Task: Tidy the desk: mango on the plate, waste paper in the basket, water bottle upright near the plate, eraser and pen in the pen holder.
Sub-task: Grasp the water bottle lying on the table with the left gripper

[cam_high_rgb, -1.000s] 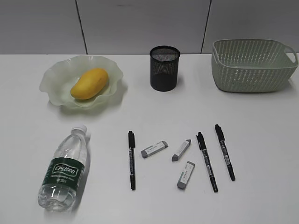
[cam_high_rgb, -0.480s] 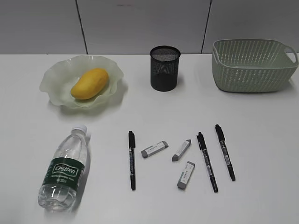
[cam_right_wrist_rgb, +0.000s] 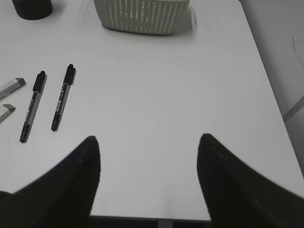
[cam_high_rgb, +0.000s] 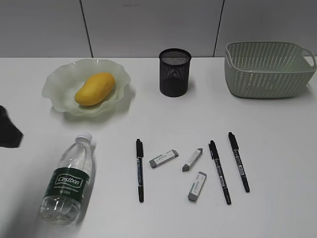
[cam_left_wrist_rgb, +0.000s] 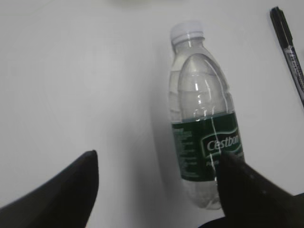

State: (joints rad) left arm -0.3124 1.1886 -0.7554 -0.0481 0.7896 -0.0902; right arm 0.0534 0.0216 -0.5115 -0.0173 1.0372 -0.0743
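Observation:
The mango [cam_high_rgb: 95,89] lies in the pale green plate [cam_high_rgb: 57,82] at the back left. The water bottle [cam_high_rgb: 68,178] lies on its side at the front left, cap toward the plate; it also shows in the left wrist view [cam_left_wrist_rgb: 202,114]. My left gripper [cam_left_wrist_rgb: 156,156] is open above the desk, its right finger over the bottle's label; only a dark part of it shows at the left edge of the exterior view [cam_high_rgb: 7,129]. Three pens [cam_high_rgb: 140,169] [cam_high_rgb: 219,171] [cam_high_rgb: 238,161] and three erasers [cam_high_rgb: 163,158] [cam_high_rgb: 192,159] [cam_high_rgb: 197,186] lie at front centre. My right gripper [cam_right_wrist_rgb: 148,142] is open and empty over the front right edge. No waste paper shows.
The black mesh pen holder [cam_high_rgb: 174,72] stands at the back centre. The sage-green basket [cam_high_rgb: 267,69] stands at the back right and also shows in the right wrist view [cam_right_wrist_rgb: 140,14]. The desk's right edge [cam_right_wrist_rgb: 266,85] is close to my right gripper.
My left gripper has come into the exterior view at the left edge, beside the bottle. Nothing on the desk has moved.

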